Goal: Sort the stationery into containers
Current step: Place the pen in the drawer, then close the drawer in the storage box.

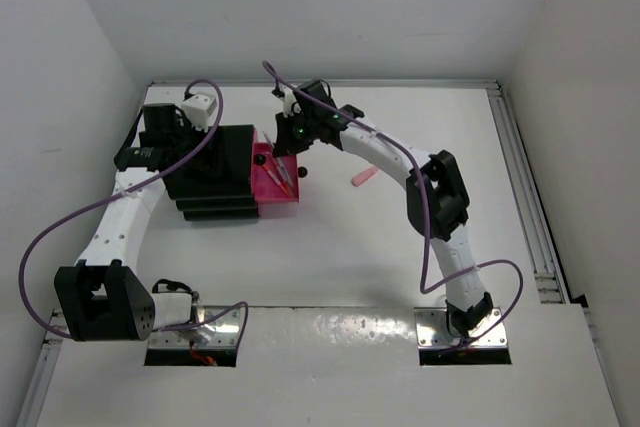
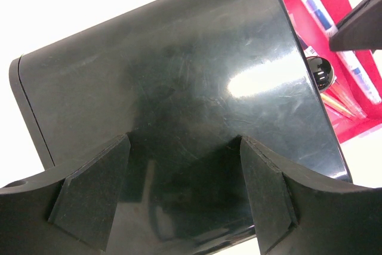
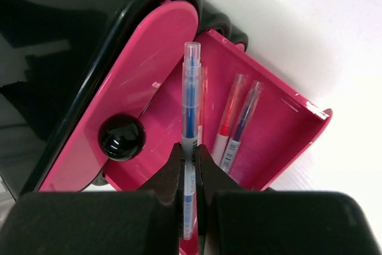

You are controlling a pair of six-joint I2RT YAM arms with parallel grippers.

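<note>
The black stepped drawer unit (image 1: pixel 215 172) stands at the back left with one bright pink drawer (image 1: pixel 278 187) pulled out to the right. My right gripper (image 3: pixel 190 147) is shut on a clear pen with blue ink (image 3: pixel 191 94) and holds it over the open drawer (image 3: pixel 286 141). A red pen (image 3: pixel 230 111) and a dark blue pen (image 3: pixel 245 114) lie in that drawer. A stubby pink piece (image 1: pixel 363 177) lies on the table to the right. My left gripper (image 2: pixel 179 195) is open, its fingers astride the unit's black top (image 2: pixel 179 88).
A closed pink drawer front (image 3: pixel 149 58) with a round black knob (image 3: pixel 122 137) sits just left of the held pen. White walls close in the table on the left, back and right. A metal rail (image 1: pixel 525 197) runs along the right edge.
</note>
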